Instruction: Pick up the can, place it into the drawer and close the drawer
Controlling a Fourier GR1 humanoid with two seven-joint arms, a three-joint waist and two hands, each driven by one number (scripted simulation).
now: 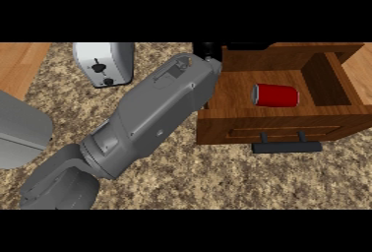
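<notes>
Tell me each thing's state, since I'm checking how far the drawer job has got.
drawer: pulled open.
can: lying on its side inside the drawer.
hand: at the drawer's far end, mostly cut off by the picture's top edge.
toaster: upright; on or off cannot be told.

One view only, from the robot's head, looking steeply down on the counter (218, 177) and facing away from the robot. It sits close. A grey forearm (156, 113) coming in from the near left fills the middle. The drawer (280, 123) takes up the right, its front face showing. The toaster (105, 64) is cut by the far edge at left.
</notes>
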